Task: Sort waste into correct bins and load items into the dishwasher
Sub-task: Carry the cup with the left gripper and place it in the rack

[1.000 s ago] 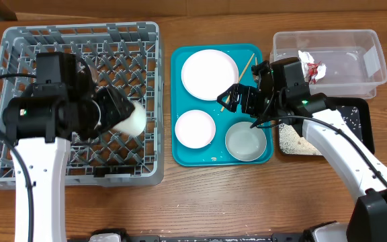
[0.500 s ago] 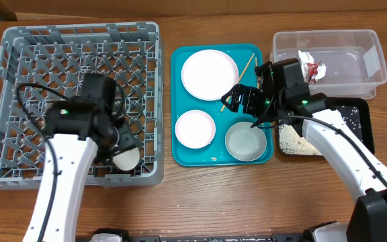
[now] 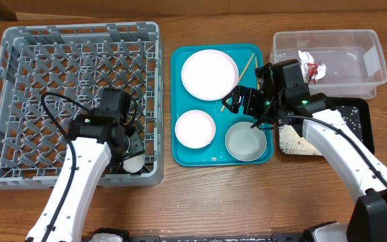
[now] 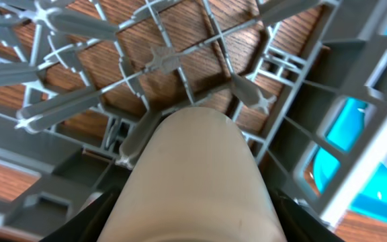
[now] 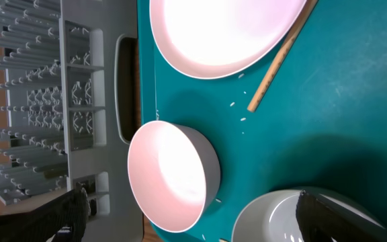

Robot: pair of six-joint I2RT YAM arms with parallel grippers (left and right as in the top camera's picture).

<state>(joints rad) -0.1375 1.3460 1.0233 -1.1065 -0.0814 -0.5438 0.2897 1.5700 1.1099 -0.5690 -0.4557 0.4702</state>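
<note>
The small white cup [image 4: 193,168] is gripped in the left jaws and has been brought down into the lower-right corner of the grey dish rack [image 3: 79,30]; release is judged due next. The left arm [image 3: 79,188] is angled up from the frame's bottom edge. The right jaws are spread wide over the teal tray [image 3: 219,156].

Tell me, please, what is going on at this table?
The left fingers hold the cup low in the rack's near right corner. The right fingers hover open over the teal tray, where a large plate, two bowls and two chopsticks lie. The wrapper is in the tub, rice on the black tray.
</note>
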